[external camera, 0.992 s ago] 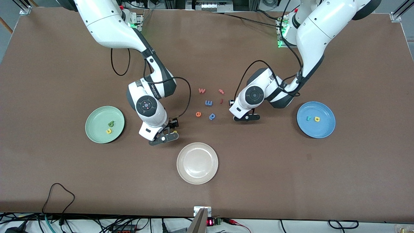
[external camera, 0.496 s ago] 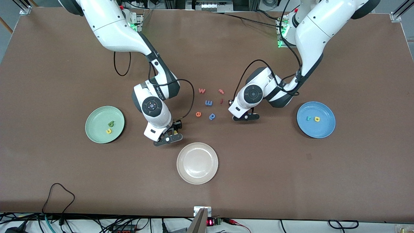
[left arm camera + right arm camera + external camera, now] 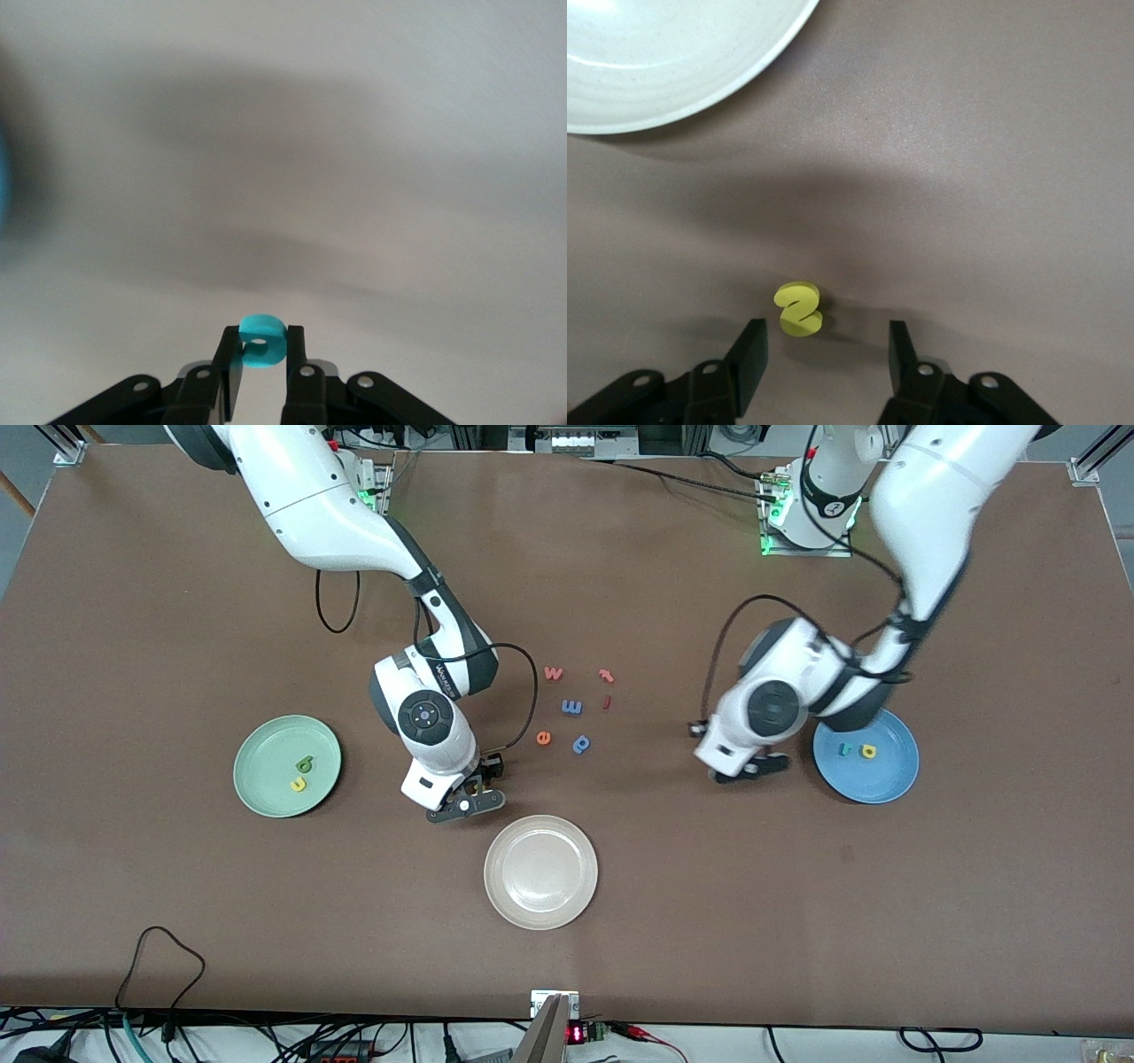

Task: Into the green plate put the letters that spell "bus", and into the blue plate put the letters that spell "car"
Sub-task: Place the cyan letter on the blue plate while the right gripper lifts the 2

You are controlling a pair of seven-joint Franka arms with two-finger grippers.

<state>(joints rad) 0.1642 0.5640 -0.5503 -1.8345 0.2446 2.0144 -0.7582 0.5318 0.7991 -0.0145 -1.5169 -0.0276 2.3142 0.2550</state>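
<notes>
My left gripper (image 3: 263, 333) is shut on a teal "c" (image 3: 262, 342). In the front view the left gripper (image 3: 749, 771) hangs over the table just beside the blue plate (image 3: 877, 786). That plate holds a teal "r" (image 3: 846, 749) and a yellow "a" (image 3: 869, 752). My right gripper (image 3: 826, 329) is open and low over the table. A yellow "s" (image 3: 799, 309) lies on the table just ahead of its fingertips, touching neither. In the front view the right gripper (image 3: 467, 797) is between the green plate (image 3: 266, 744) and the cream plate. The green plate holds a green "b" (image 3: 305, 763) and a yellow "u" (image 3: 299, 784).
A cream-white plate (image 3: 500, 850) sits nearer the camera than the right gripper. Loose letters lie mid-table: red "w" (image 3: 554, 673), red "t" (image 3: 606, 676), blue "m" (image 3: 572, 707), orange "e" (image 3: 544, 737), blue "p" (image 3: 581, 744). A black cable loop (image 3: 159, 957) lies near the front edge.
The left arm has swung from beside the loose letters over to the blue plate's rim, carrying the teal "c". The right gripper has shifted slightly toward the cream plate and its fingers have narrowed.
</notes>
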